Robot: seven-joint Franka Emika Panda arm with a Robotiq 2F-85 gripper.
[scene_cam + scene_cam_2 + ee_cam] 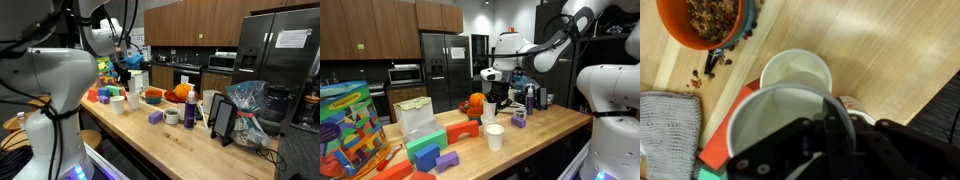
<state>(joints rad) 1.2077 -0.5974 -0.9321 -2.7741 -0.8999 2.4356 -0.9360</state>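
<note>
Countertop (890, 50): pale wood, kitchen backdrop.
Held: white cup (770, 120), lower centre of wrist view, overlapping second cup (795, 72).
Grip: my gripper (830, 132) clamped on white cup's rim.
Care: I judge level wrist, steady pinch best.

Glossy white rounded arm (555, 45), dark joint bands, black tool (826, 138), black cables (131, 25) trailing.

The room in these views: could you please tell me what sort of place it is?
Probably a shared kitchen in an office or lab: a steel fridge, a microwave and wooden cabinets line the wall, behind a long wooden counter.
</note>
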